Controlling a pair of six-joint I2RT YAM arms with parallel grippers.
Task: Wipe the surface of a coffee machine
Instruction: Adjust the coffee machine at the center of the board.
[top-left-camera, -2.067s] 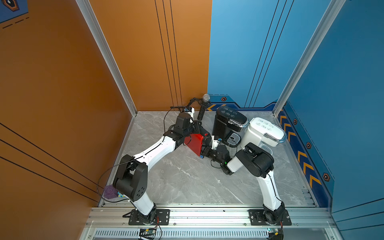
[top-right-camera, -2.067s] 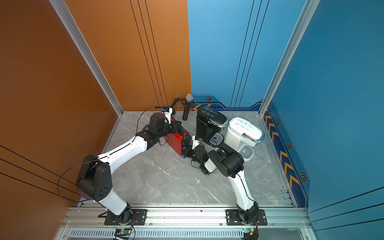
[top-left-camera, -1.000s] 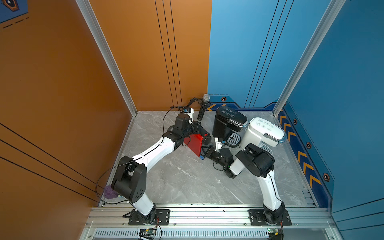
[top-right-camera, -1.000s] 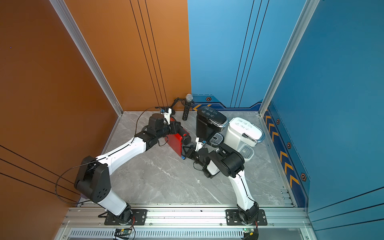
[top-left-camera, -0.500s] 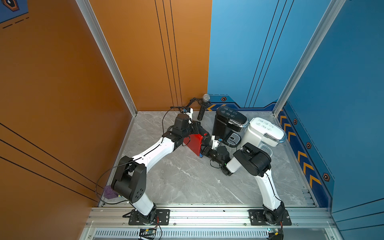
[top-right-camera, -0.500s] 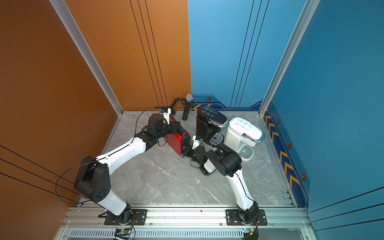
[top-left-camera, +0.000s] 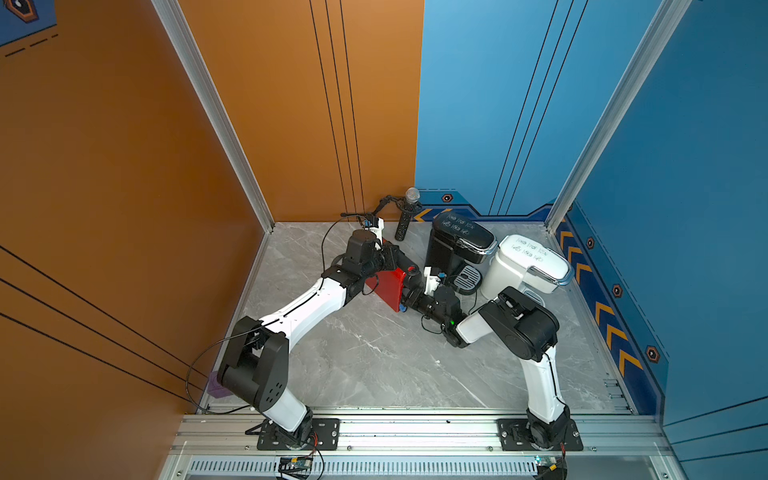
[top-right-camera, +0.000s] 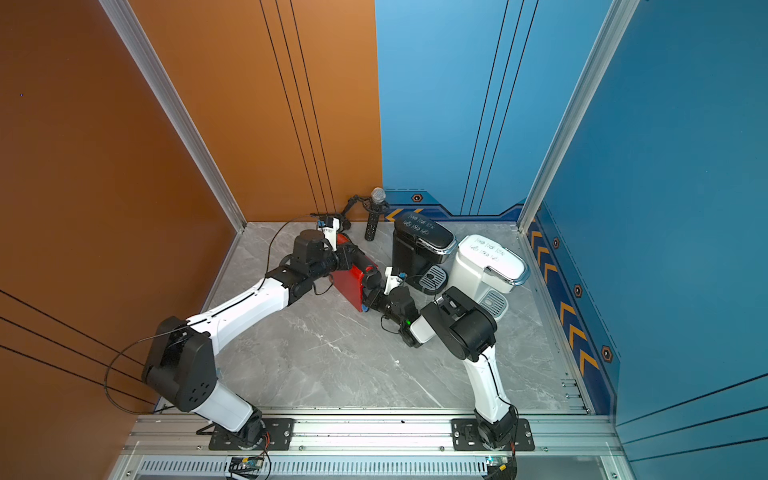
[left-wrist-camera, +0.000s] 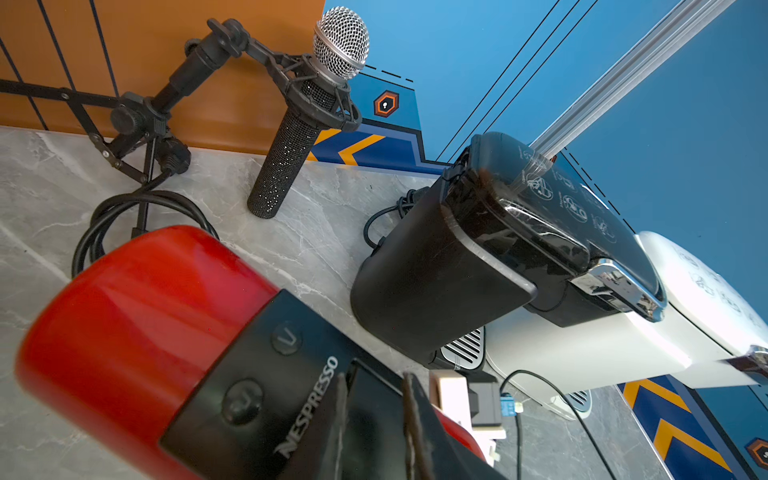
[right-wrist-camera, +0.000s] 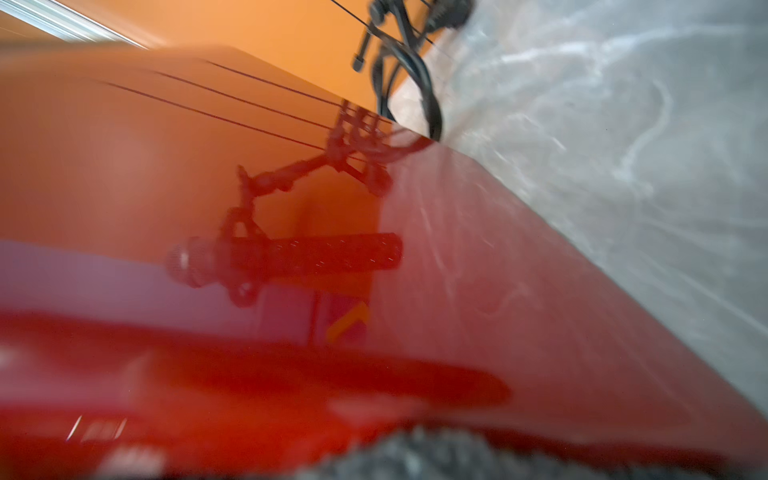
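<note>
Against red coffee machine (top-left-camera: 384, 289), right gripper (top-left-camera: 406, 300) clenched on grey cloth (right-wrist-camera: 415, 457), left gripper (left-wrist-camera: 374, 386) grasping machine.

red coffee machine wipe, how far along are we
Done: left hand grips the red coffee machine by its black top, steadying it. Under way: right hand, shut on a grey cloth, holds it against the red side. Left: how much is wiped cannot be judged; marks show on the black machine and white machine lids.

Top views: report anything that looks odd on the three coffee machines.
Hand-drawn scribbles cover the lids of the black coffee machine and the white coffee machine, which looks odd on appliances. The red Nespresso machine shows no such marks on its visible faces.
</note>
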